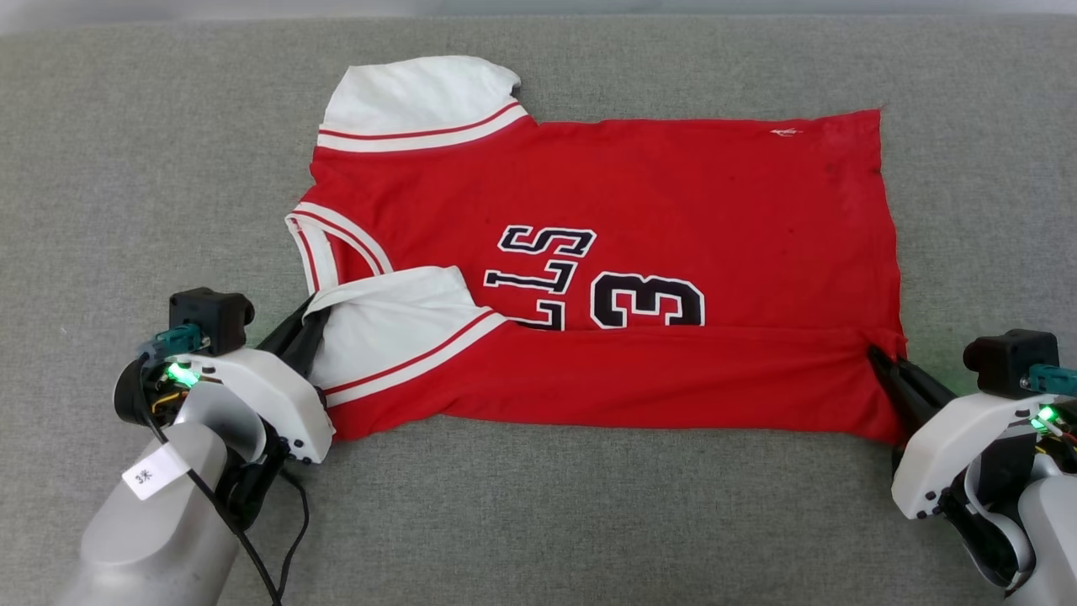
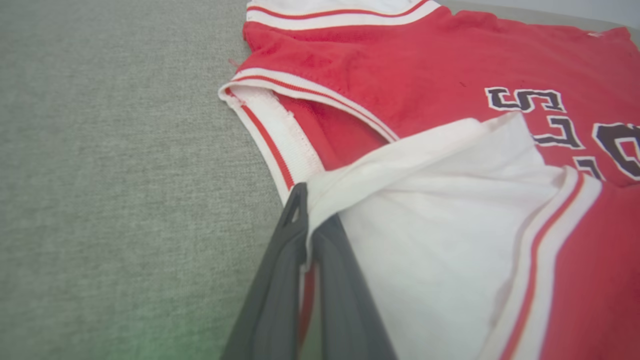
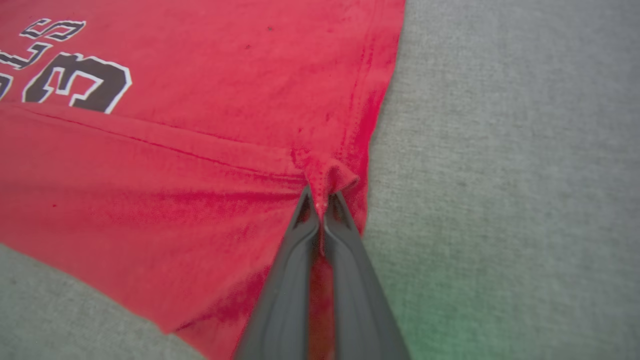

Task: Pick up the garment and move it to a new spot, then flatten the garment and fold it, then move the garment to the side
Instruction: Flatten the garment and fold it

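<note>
The garment is a red jersey with white sleeves, black lettering and a 3, spread sideways on the grey surface, collar to the left. Its near long edge is folded over onto the body, partly covering the lettering. My left gripper is shut on the white sleeve edge beside the collar. My right gripper is shut on a pinched bit of the red hem corner at the garment's right end. The far sleeve lies flat at the upper left.
A grey fabric surface stretches all around the garment, with room on the left, right and near side. A black cable hangs along my left forearm.
</note>
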You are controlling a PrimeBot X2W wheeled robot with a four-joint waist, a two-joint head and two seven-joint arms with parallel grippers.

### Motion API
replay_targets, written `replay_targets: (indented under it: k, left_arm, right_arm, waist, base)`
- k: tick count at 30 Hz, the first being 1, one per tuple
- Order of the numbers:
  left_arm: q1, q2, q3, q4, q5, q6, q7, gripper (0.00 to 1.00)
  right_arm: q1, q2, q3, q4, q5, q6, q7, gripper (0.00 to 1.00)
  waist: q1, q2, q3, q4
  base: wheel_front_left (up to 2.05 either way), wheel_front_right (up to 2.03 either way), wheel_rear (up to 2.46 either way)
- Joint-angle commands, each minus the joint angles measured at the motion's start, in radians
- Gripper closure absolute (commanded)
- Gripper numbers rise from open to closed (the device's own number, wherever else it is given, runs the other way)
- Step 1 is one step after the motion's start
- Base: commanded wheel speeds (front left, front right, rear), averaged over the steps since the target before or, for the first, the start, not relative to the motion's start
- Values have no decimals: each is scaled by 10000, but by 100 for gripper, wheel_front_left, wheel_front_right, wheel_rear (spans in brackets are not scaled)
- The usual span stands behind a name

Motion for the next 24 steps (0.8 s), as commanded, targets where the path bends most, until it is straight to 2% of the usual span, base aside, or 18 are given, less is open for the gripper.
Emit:
replay_targets:
  k: [1,8,9,10,11,17,21,24]
  left_arm:
    - [-155,-92,-139,360,-82,-56,-47,100]
    - [-325,-308,-534,1201,-349,-135,-145,100]
    - [-358,-332,-596,1283,-407,-134,-167,100]
    - [-408,-316,-651,1340,-420,-135,-215,60]
    - [-470,-271,-710,1381,-413,-138,-293,0]
    - [-776,59,-1060,1081,-683,-150,-303,0]
    - [-937,514,-1536,469,-1000,-150,483,0]
    - [-1095,918,-2027,-103,-1387,-151,1535,0]
  right_arm:
    - [-148,-41,115,210,-25,-16,43,100]
    - [-97,58,212,383,193,-14,57,100]
    - [-43,59,172,381,190,-14,59,96]
    - [30,70,149,359,227,-14,114,61]
    - [111,69,150,271,275,-13,118,0]
    - [501,-41,-252,-502,303,-13,53,0]
    - [812,-79,-513,-1084,197,-13,202,0]
    - [999,1,-702,-1425,87,-13,373,0]
  waist:
    - [-2,0,42,31]
    - [-2,0,-122,118]
    - [-2,0,-192,149]
    - [-2,0,-265,179]
    - [-2,0,-348,213]
    - [-2,0,-961,412]
    - [-2,0,-1339,551]
    - [-2,0,-1506,632]
  base:
    - [0,0,0]
    - [0,0,0]
    - [0,0,0]
    - [0,0,0]
    - [0,0,0]
    - [0,0,0]
    - [0,0,0]
    - [0,0,0]
